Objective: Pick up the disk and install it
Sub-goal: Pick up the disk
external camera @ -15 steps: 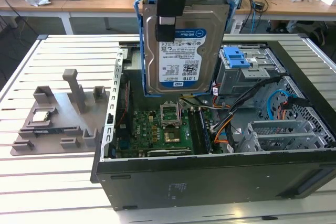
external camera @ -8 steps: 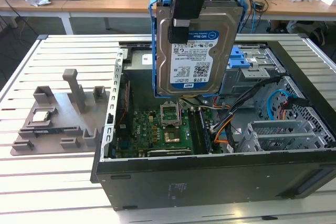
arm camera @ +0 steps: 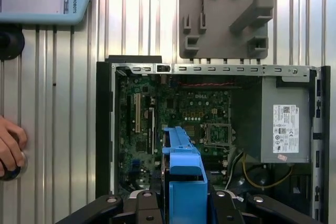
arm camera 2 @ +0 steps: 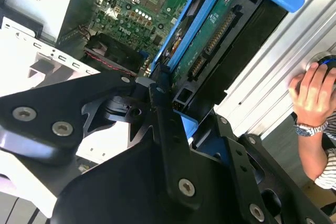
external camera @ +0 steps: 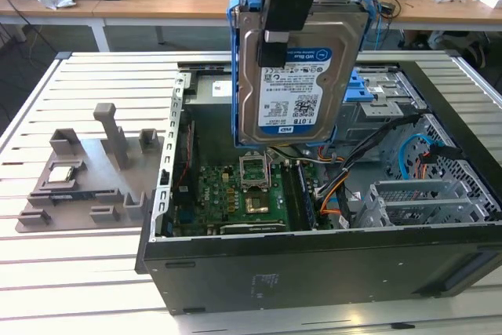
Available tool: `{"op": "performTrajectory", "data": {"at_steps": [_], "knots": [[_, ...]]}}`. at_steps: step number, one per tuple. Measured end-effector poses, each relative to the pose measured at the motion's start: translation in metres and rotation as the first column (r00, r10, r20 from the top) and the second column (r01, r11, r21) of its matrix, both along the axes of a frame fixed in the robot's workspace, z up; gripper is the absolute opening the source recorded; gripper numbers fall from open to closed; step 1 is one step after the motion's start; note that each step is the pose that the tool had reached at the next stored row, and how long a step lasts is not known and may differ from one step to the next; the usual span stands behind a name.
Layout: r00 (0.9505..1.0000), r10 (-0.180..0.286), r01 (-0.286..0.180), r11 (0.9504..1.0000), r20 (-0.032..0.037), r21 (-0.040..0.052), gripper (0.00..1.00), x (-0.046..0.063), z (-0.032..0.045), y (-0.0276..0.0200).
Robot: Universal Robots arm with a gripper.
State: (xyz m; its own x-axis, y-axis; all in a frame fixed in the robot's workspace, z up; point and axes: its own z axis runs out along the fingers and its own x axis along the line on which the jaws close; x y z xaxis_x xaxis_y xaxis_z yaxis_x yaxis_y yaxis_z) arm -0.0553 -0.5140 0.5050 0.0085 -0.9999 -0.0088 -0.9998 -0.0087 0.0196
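The hand (external camera: 276, 33) is clamped on the disk (external camera: 294, 92), holding it upright in the air over the open computer case (external camera: 314, 272). The disk's label faces the exterior view, and a blue bracket (external camera: 233, 60) frames its edges. Below it, inside the case, lies the green circuit board (external camera: 235, 194). Outside the case, at the exterior view's left, a grey tray (external camera: 86, 170) sits on the slatted worktop (external camera: 78, 280).

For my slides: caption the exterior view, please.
Black tool holds the silver metal hard drive, framed by a blue plastic bracket, upright above the open black computer case.
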Motion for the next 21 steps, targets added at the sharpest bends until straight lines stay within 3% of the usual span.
{"op": "performTrajectory", "data": {"at_steps": [21], "knots": [[1.0000,0.000,0.000,1.0000,0.0000,0.0000,0.36,0.016,-0.0034,-0.0059]]}}
